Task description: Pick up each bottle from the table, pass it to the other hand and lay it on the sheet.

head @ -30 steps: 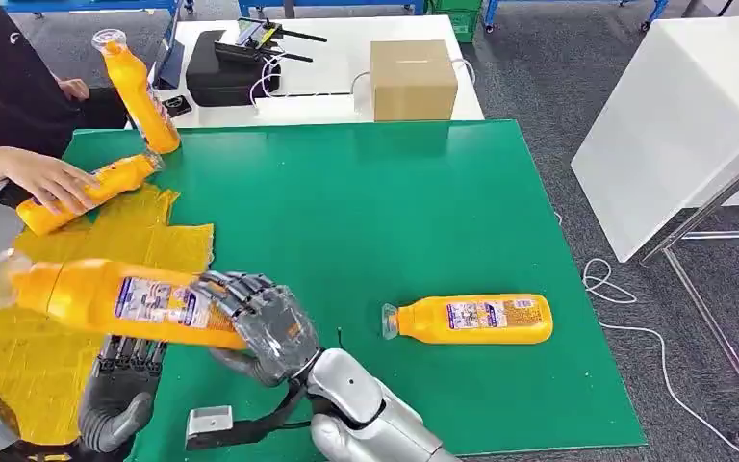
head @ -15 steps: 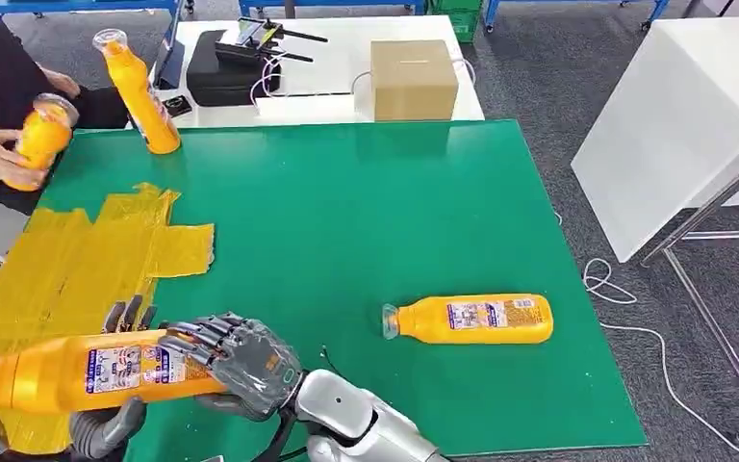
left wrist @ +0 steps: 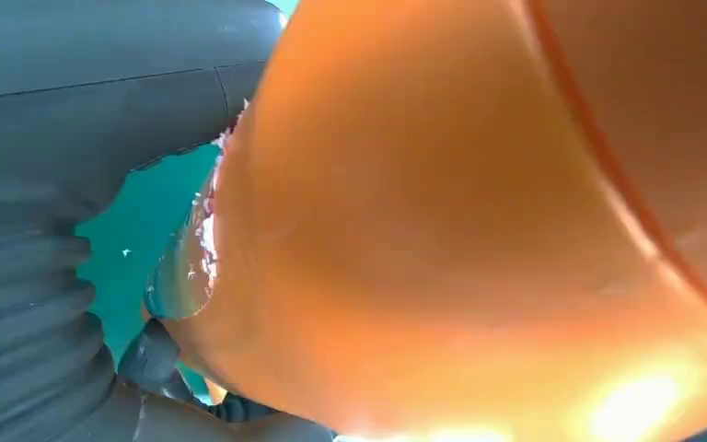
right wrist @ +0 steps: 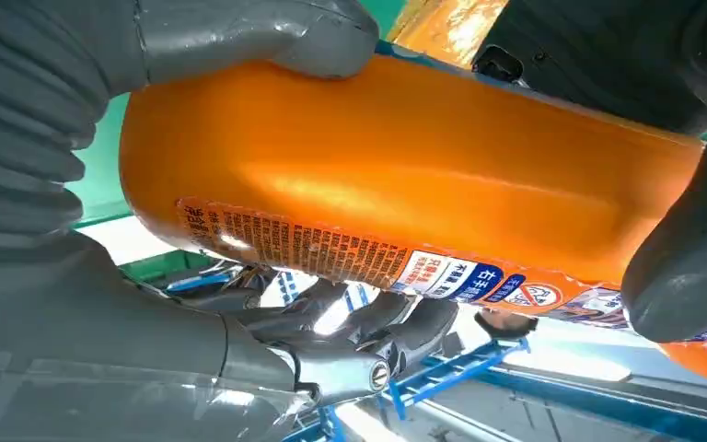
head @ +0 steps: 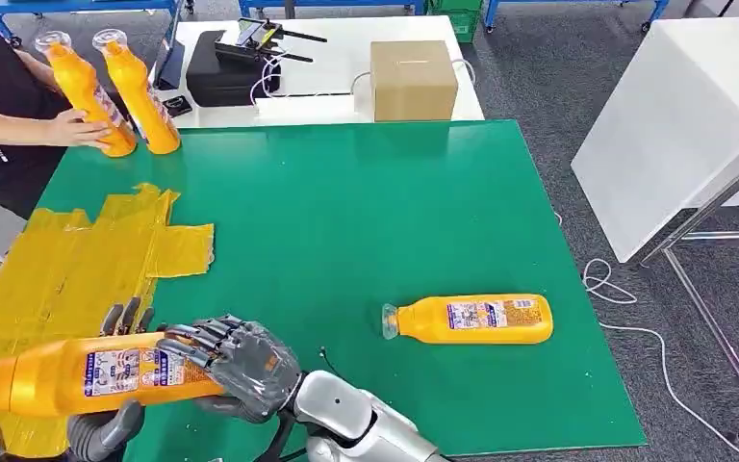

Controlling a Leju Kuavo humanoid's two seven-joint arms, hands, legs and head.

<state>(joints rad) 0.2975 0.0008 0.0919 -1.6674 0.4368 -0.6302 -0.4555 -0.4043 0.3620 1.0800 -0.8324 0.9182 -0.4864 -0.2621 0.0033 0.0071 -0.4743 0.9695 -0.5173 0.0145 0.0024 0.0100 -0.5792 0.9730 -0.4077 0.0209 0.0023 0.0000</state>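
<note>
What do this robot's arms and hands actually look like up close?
The right arm is smooth, rounded silver metal. Its right robot hand has dark grey segmented fingers. The wrist views show a grey ribbed cover and a thick grey thumb. The left robot hand is dark grey too.

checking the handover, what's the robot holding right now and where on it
An orange bottle, held level over the yellow sheet. The right hand grips its base end; the left hand cups it from beneath, mid-body, fingers showing behind the label.

Overhead light is washing everything evenly, shadows staying soft. The held bottle (left wrist: 479, 221) is blurring out up close, glare flaring around 5 o'clock.
</note>
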